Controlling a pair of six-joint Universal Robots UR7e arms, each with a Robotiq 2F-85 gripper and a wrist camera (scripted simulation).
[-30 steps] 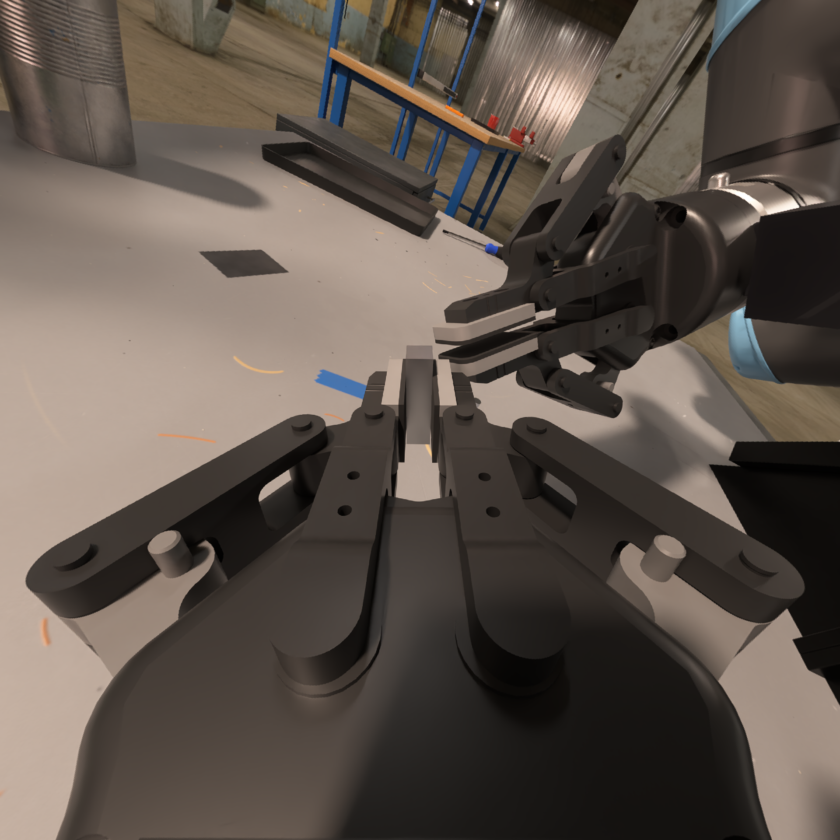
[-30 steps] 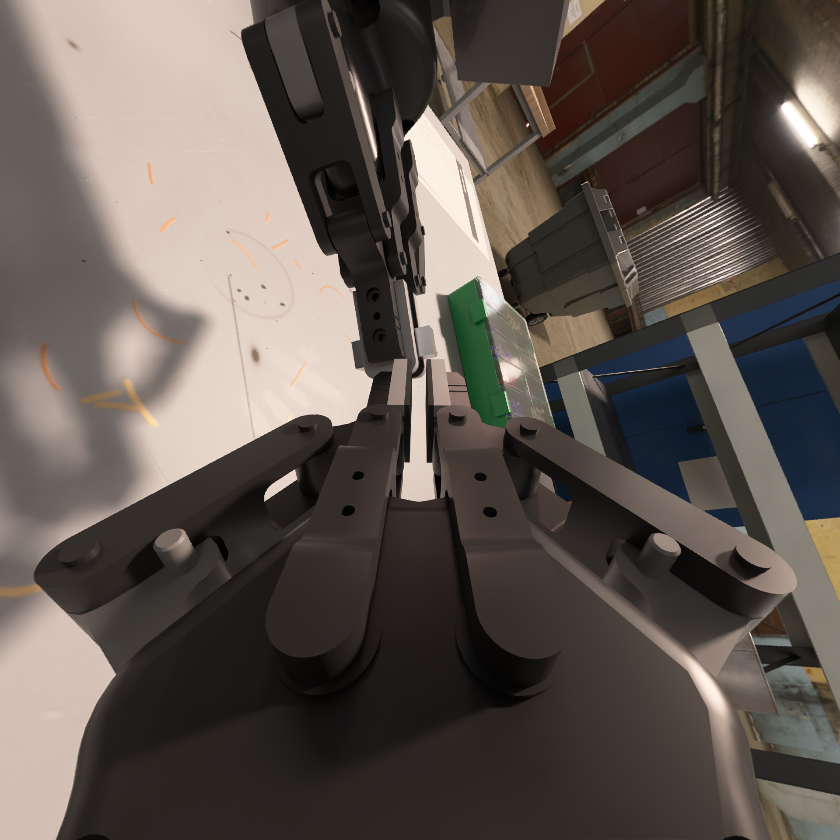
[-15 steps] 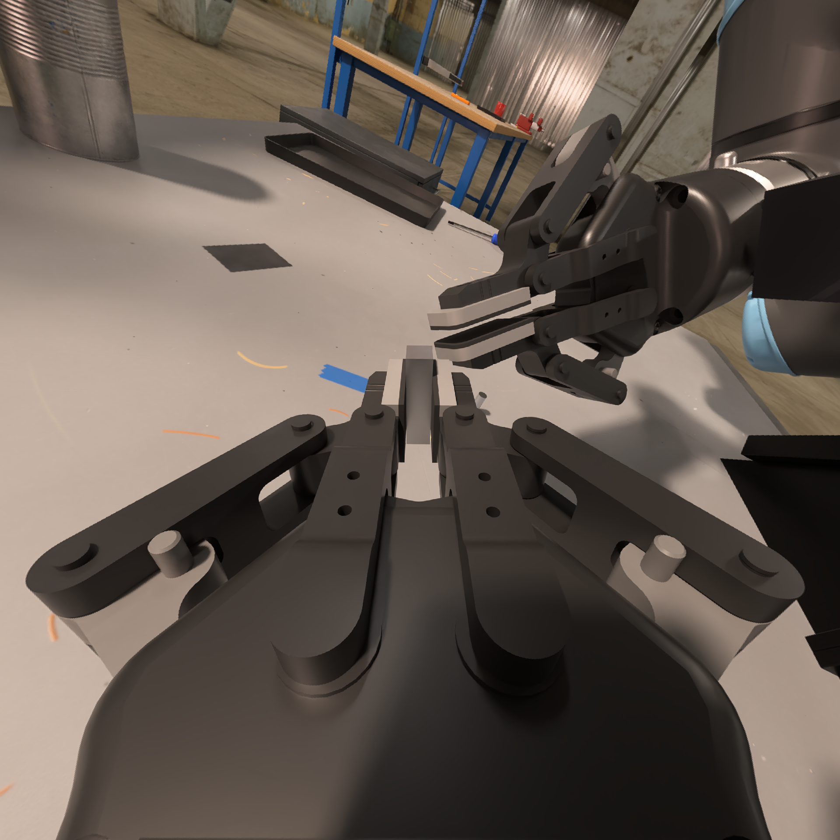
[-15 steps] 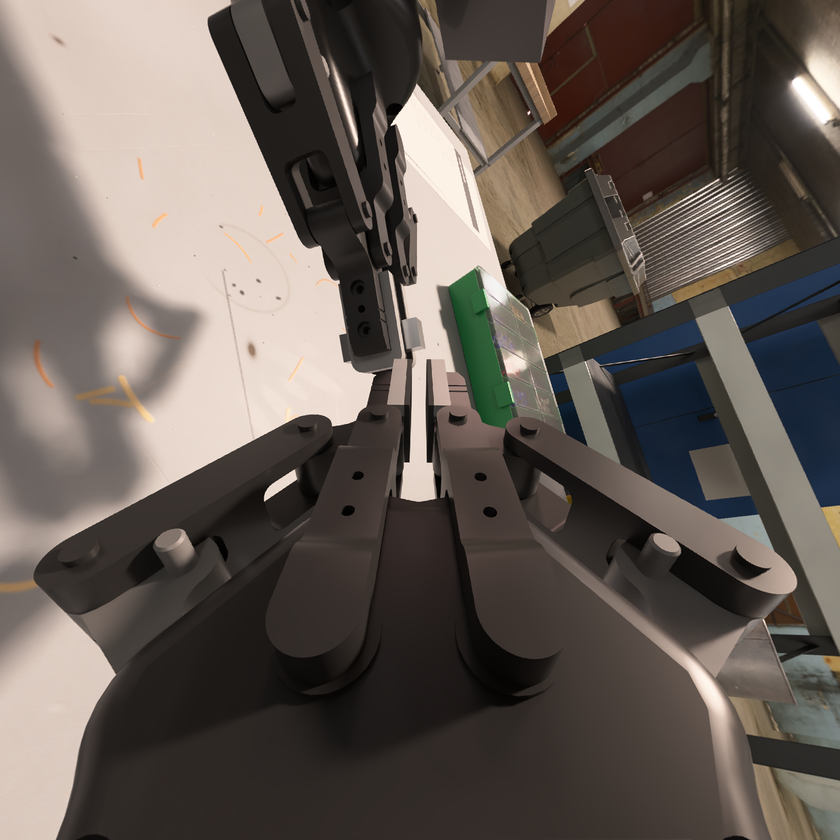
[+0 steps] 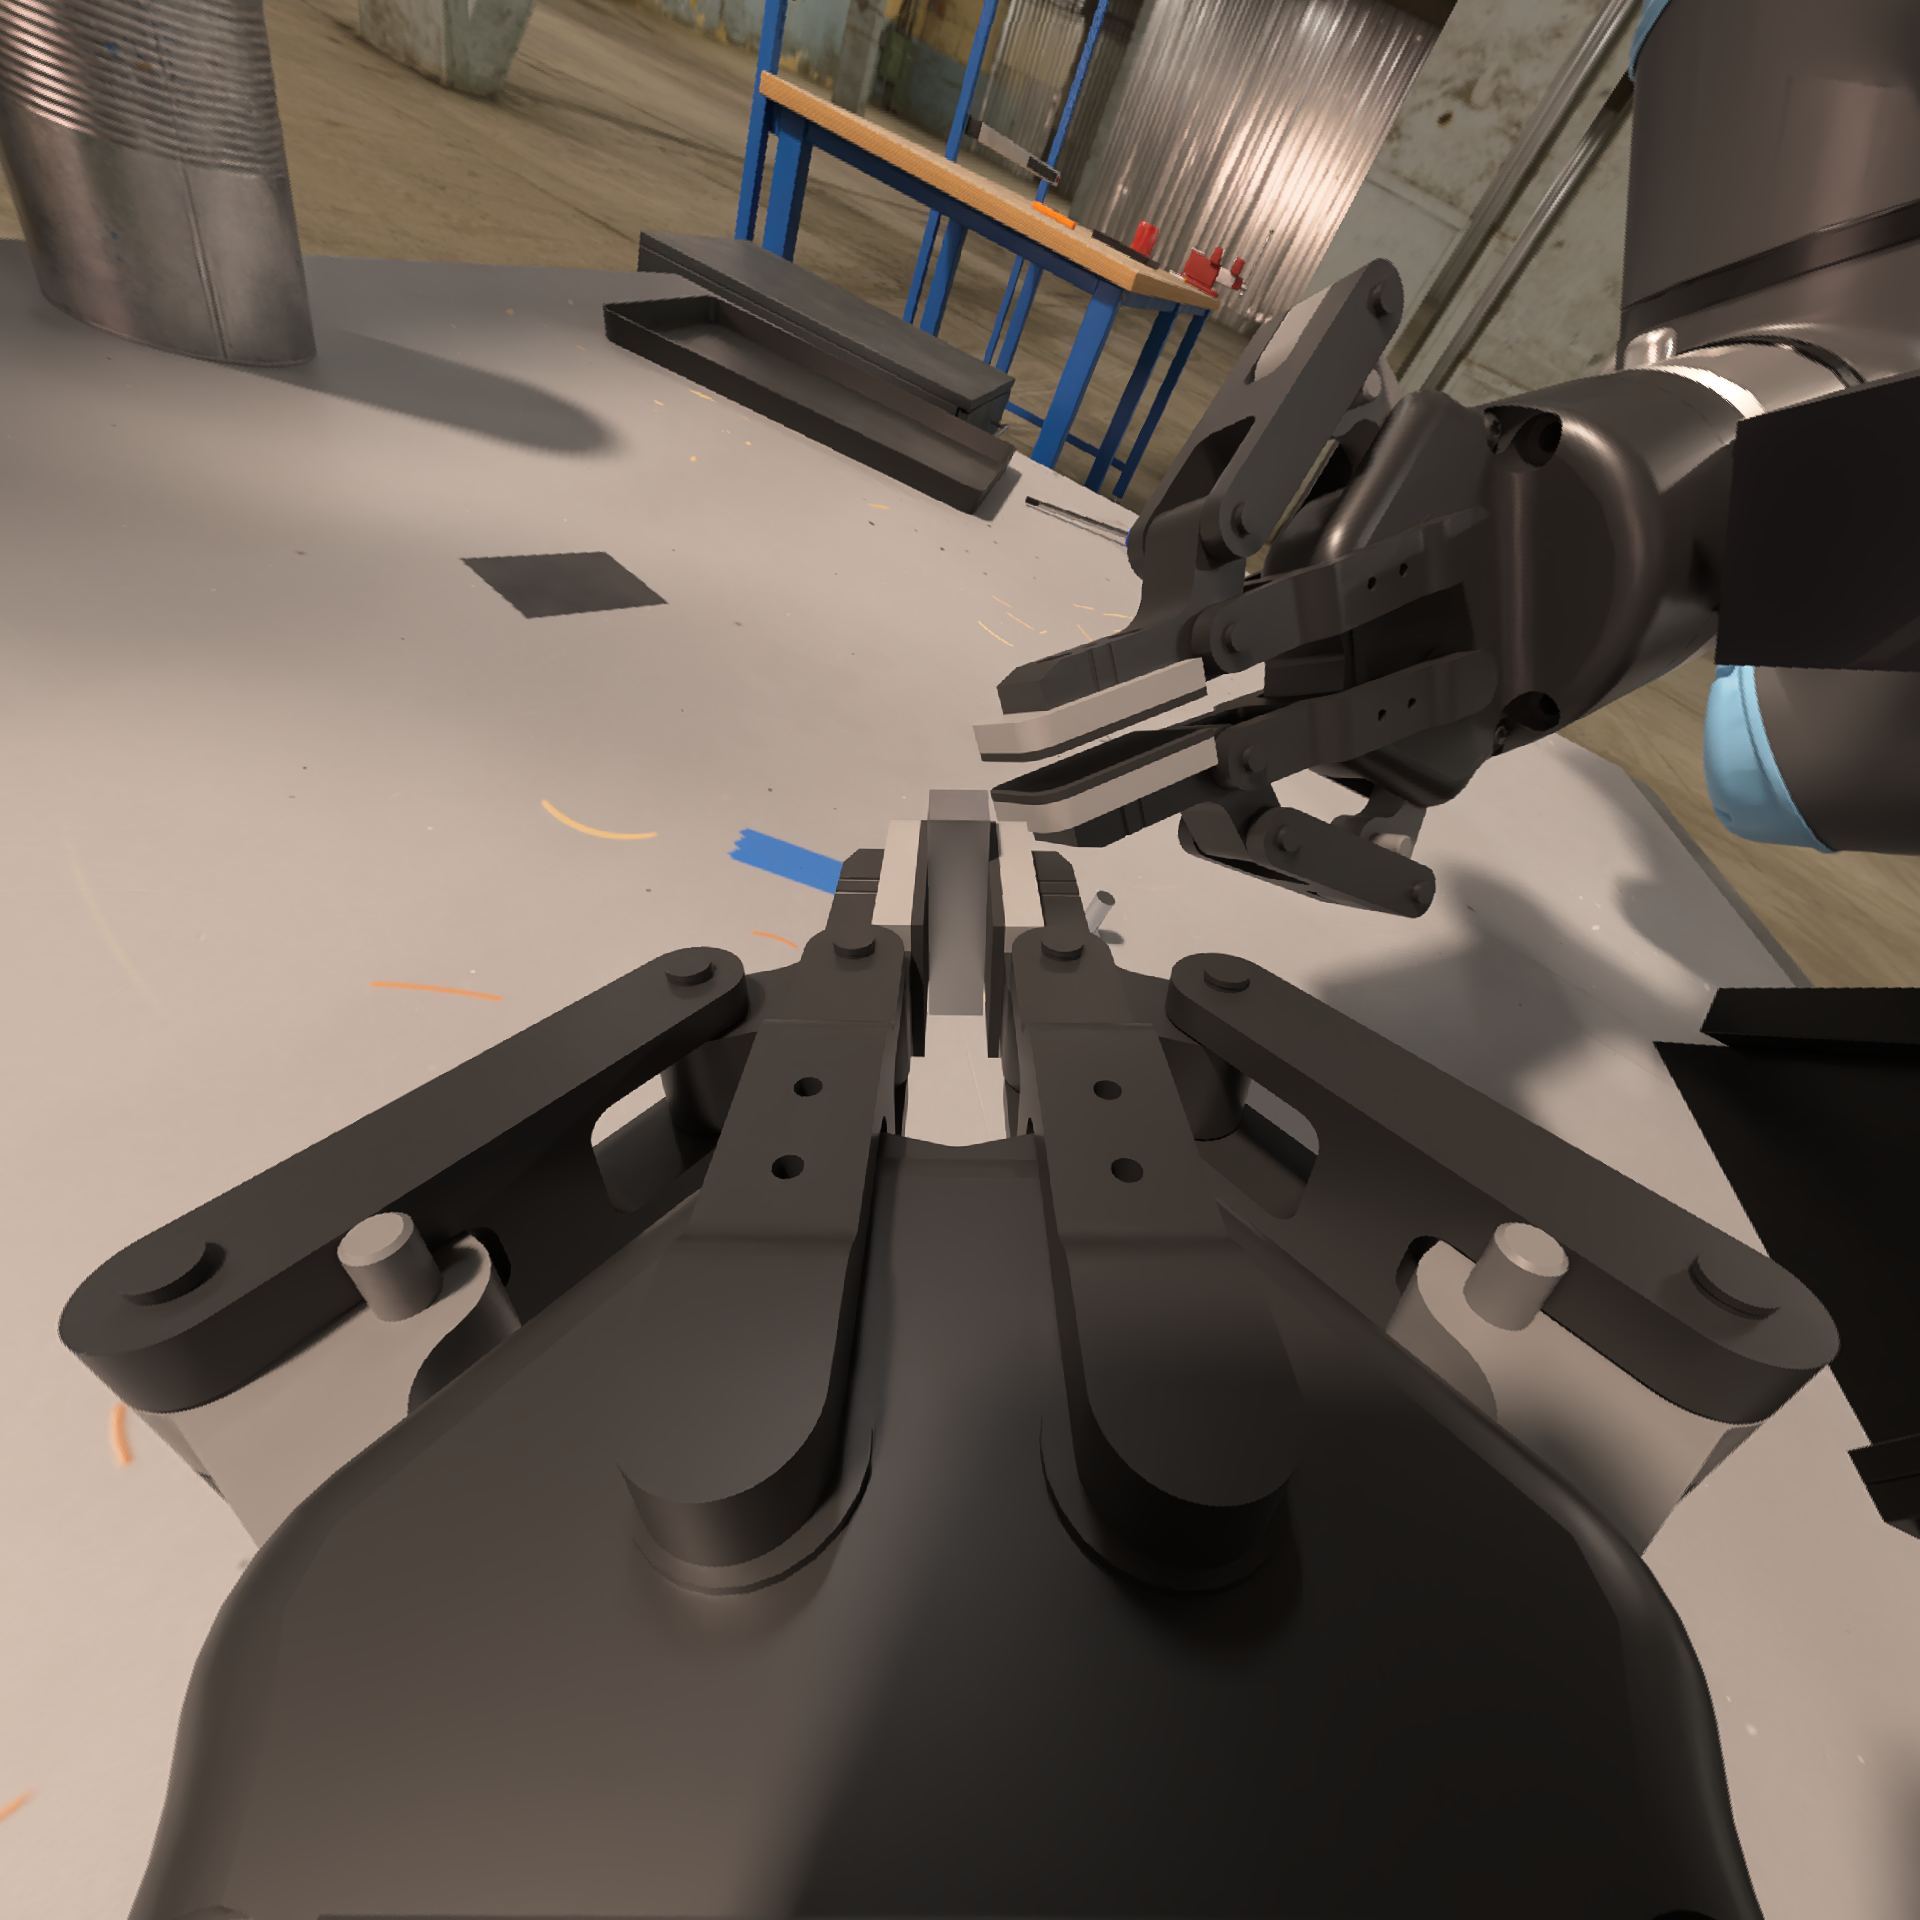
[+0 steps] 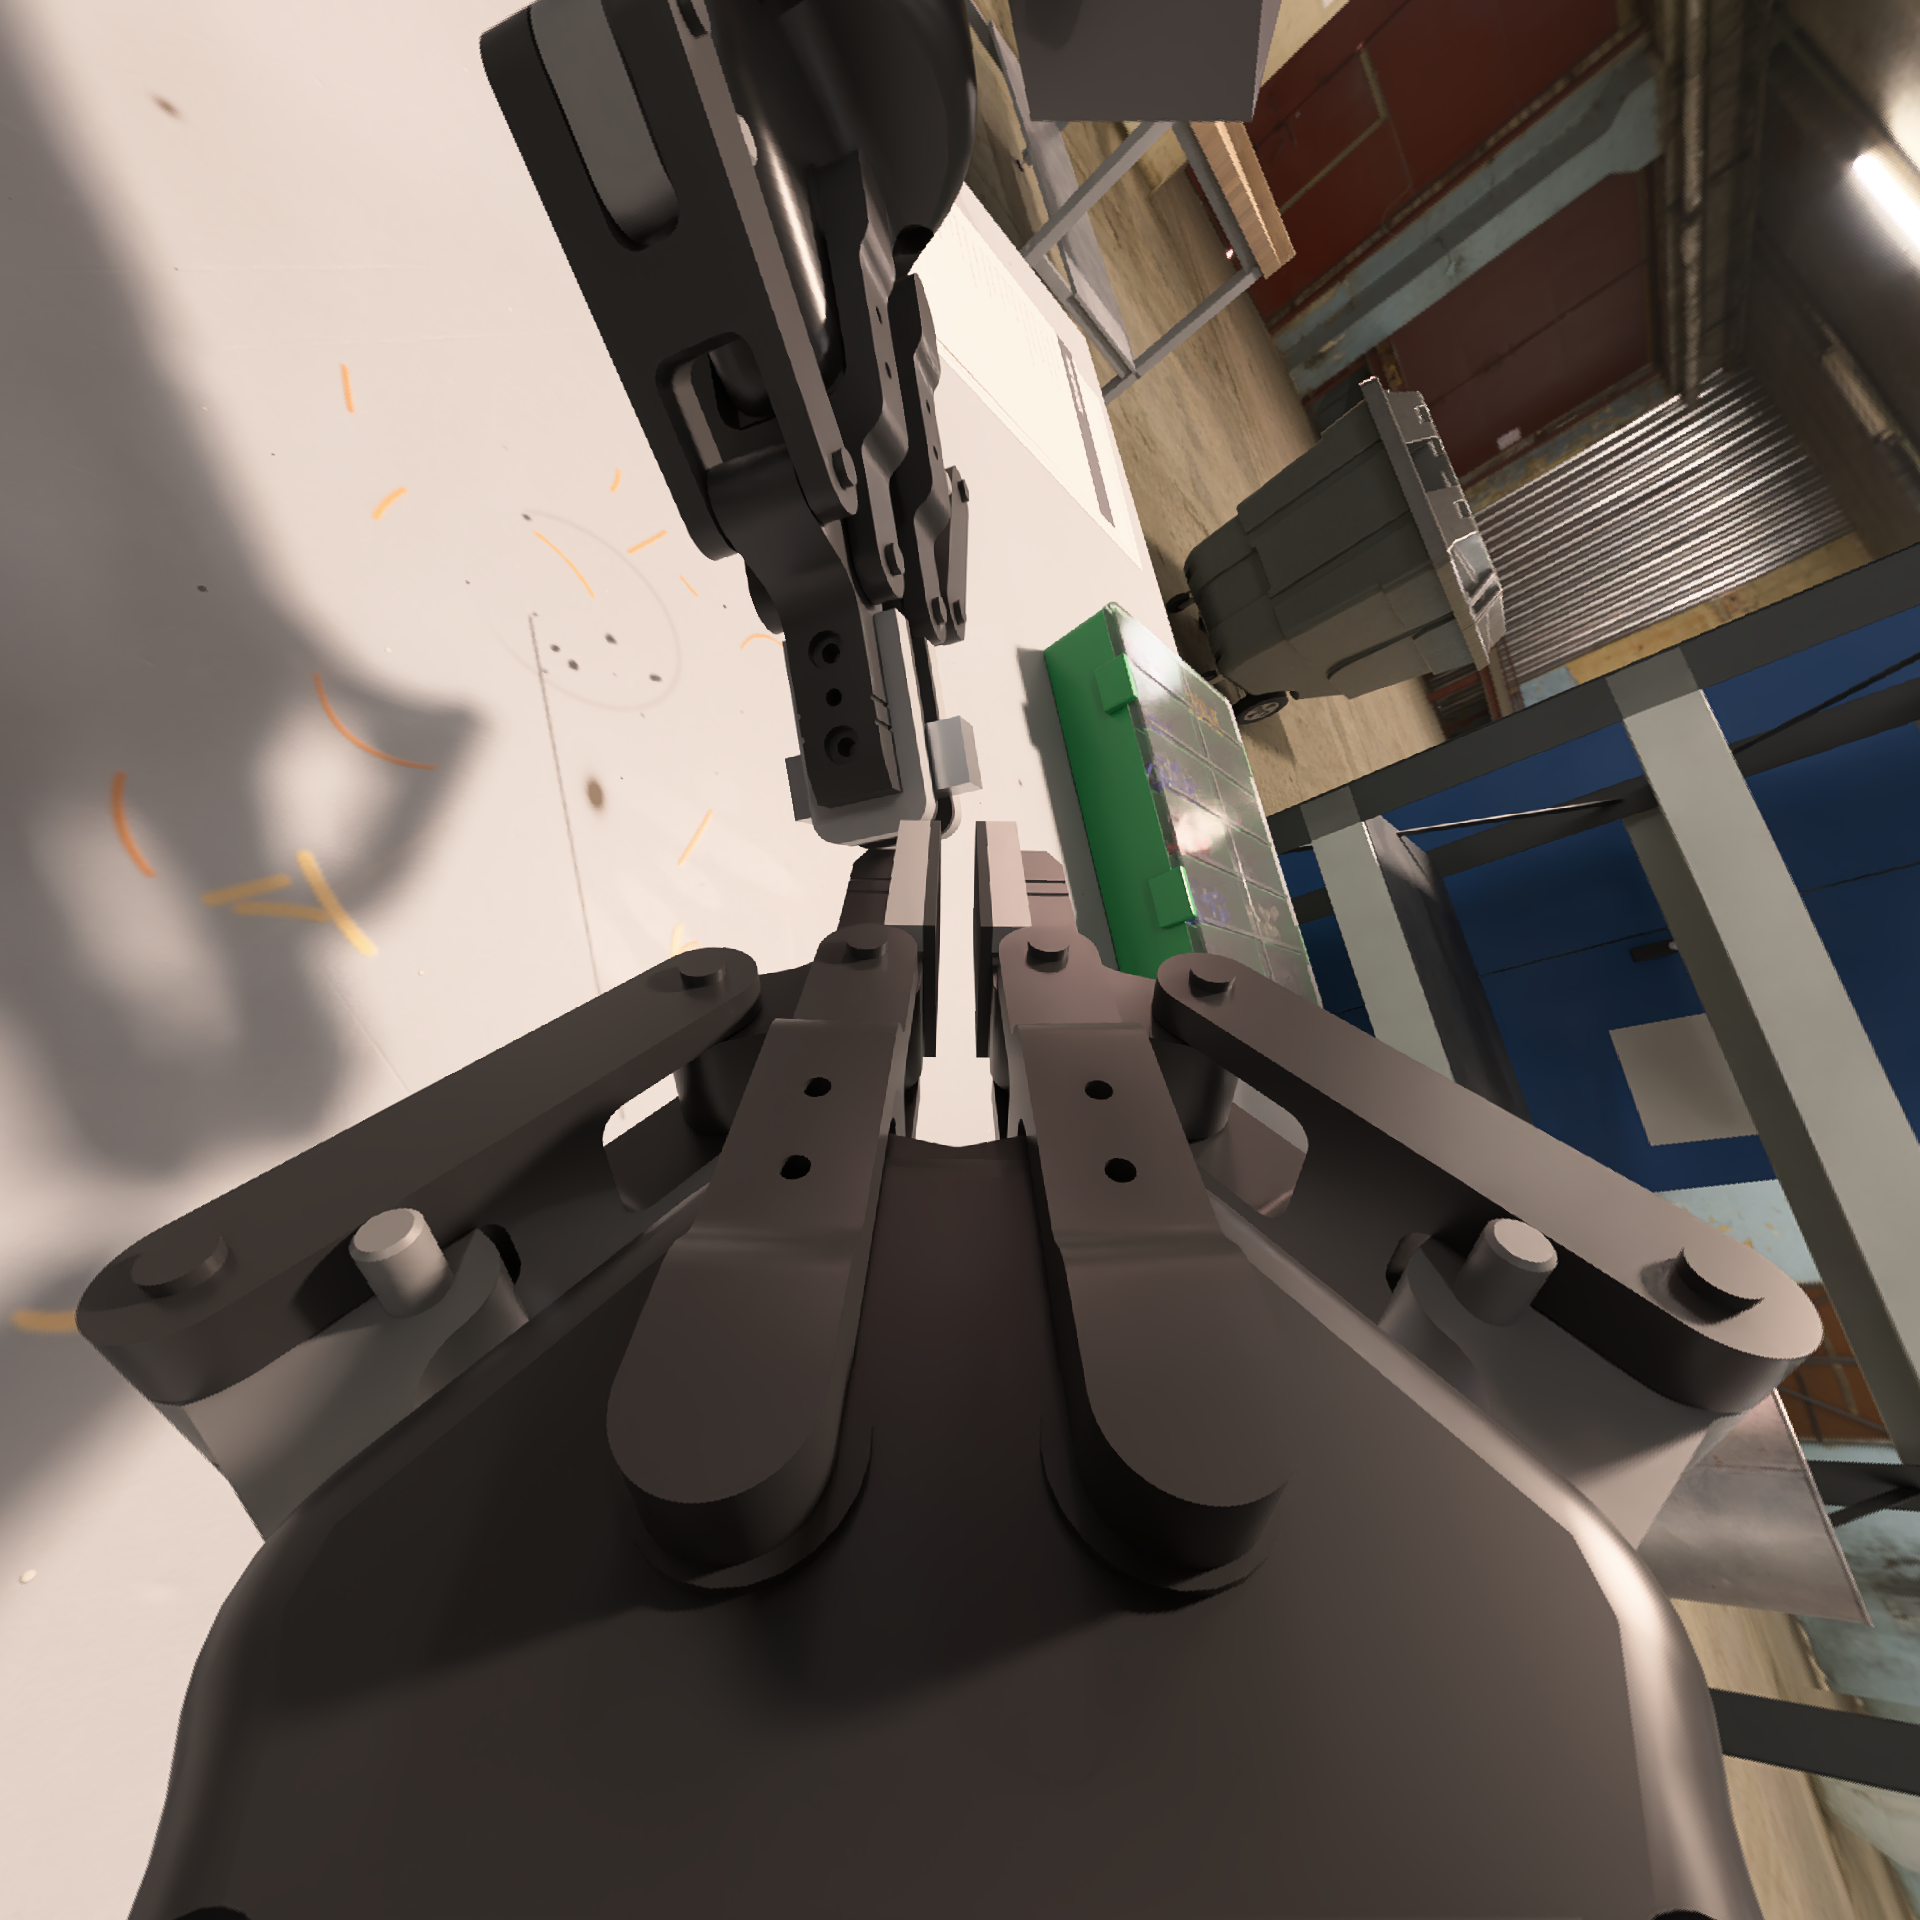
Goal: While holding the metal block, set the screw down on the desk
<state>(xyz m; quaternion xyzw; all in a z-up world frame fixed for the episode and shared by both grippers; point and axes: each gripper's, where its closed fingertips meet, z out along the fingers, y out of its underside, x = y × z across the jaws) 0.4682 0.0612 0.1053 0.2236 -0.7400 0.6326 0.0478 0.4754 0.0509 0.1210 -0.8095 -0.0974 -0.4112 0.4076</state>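
My left gripper [image 5: 956, 836] is shut on a small grey metal block [image 5: 957, 894] and holds it just above the grey desk [image 5: 416, 790]. The screw [image 5: 1098, 911], a short silver pin, rests on the desk just right of the left fingertips. My right gripper [image 5: 989, 766] hovers above and to the right of the block, its jaws a narrow gap apart with nothing between them. In the right wrist view my right gripper [image 6: 957, 847] shows the same empty gap, with the left gripper [image 6: 925, 790] and the block [image 6: 951, 753] just beyond it.
A green case [image 6: 1132, 790] lies at the desk edge. A black tray [image 5: 790, 364], a metal cylinder [image 5: 145, 177], a dark square patch [image 5: 561, 582] and blue tape [image 5: 784, 857] are on the desk. A black object [image 5: 1818, 1143] sits at the right edge.
My right gripper has risen and drawn back from the desk. The screw, hidden under it a second ago, now shows on the desk. My left gripper still holds the block.
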